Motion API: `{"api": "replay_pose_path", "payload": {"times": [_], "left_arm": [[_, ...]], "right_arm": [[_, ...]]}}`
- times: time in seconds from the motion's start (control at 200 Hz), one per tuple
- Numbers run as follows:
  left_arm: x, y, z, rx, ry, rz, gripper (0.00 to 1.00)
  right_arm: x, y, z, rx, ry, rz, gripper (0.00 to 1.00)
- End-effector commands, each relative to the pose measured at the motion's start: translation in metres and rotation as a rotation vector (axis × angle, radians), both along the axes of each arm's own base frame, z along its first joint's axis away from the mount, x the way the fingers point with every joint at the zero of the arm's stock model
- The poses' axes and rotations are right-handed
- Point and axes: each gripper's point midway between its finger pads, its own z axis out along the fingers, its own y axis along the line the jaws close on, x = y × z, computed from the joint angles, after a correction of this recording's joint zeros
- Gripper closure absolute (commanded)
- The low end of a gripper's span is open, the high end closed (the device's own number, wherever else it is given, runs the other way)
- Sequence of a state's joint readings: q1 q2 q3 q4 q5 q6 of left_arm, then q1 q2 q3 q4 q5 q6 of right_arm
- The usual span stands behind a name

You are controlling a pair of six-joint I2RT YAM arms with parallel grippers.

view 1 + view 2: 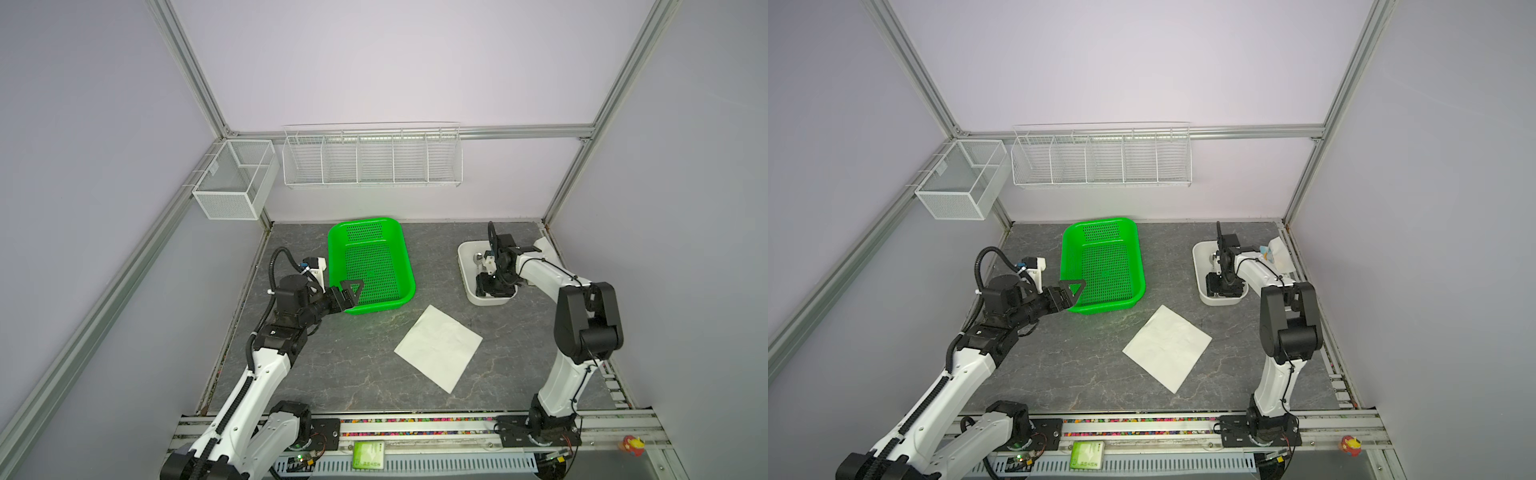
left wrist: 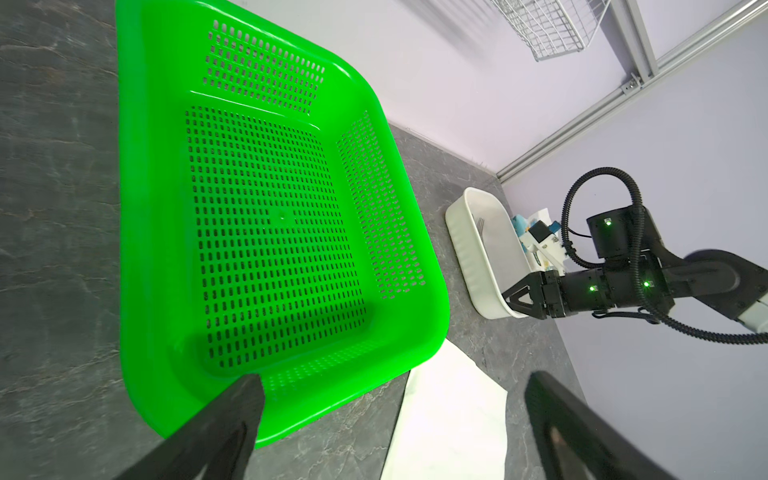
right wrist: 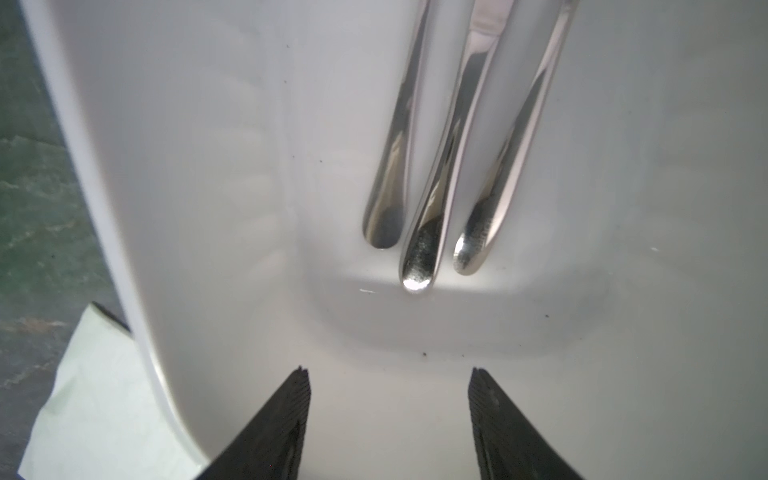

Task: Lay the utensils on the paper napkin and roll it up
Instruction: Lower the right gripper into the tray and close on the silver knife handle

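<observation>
Nearest you, the paper napkin lies flat on the surface; just past it, your left end effector hovers, jaws wide apart, at the near rim of the green basket. Farther back, your right end effector sits inside the white tray, jaws apart, just short of the utensils lying side by side.

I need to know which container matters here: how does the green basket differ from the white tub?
The green basket is perforated; the white tub has solid walls. The green basket is larger and empty, while the white tub holds the utensils, with the right hand inside it. Both are open-topped and rest on the table.
</observation>
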State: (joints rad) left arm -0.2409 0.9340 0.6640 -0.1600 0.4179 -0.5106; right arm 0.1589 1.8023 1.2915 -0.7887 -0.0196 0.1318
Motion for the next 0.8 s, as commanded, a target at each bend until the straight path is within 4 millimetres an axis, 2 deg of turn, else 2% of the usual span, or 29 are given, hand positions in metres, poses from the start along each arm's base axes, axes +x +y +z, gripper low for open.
{"api": "replay_pose_path", "payload": {"times": [0.0, 0.13, 0.32, 0.4, 0.495, 0.54, 0.605, 0.72, 0.8], "left_arm": [[0.0, -0.008, 0.008, 0.009, -0.016, -0.027, 0.01], [-0.001, -0.017, 0.011, 0.017, -0.025, -0.073, 0.01], [-0.005, -0.038, 0.009, 0.104, -0.03, -0.12, 0.0], [-0.005, -0.046, 0.004, 0.202, -0.04, -0.087, 0.0], [-0.01, -0.064, 0.003, 0.249, -0.055, -0.102, 0.0], [-0.012, -0.073, 0.002, 0.237, -0.049, -0.119, 0.0], [-0.014, -0.082, 0.001, 0.222, -0.042, -0.135, 0.0], [-0.016, -0.093, -0.003, 0.23, -0.035, -0.166, 0.0], [-0.017, -0.098, -0.002, 0.238, -0.035, -0.191, 0.01]], "right_arm": [[-0.031, -0.009, 0.007, -0.032, 0.019, 0.005, 0.35], [-0.033, -0.014, 0.02, -0.056, -0.019, 0.0, 0.36], [0.003, -0.059, 0.035, -0.298, -0.044, -0.193, 0.4], [0.017, -0.055, 0.026, -0.281, -0.022, -0.207, 0.41], [0.03, -0.05, 0.015, -0.259, 0.001, -0.22, 0.5], [0.035, -0.047, 0.01, -0.241, 0.009, -0.223, 0.51], [0.042, -0.039, 0.004, -0.188, 0.017, -0.22, 0.61], [0.05, -0.022, -0.005, -0.088, 0.032, -0.222, 0.64], [0.054, -0.019, -0.011, -0.075, 0.053, -0.224, 0.65]]}}
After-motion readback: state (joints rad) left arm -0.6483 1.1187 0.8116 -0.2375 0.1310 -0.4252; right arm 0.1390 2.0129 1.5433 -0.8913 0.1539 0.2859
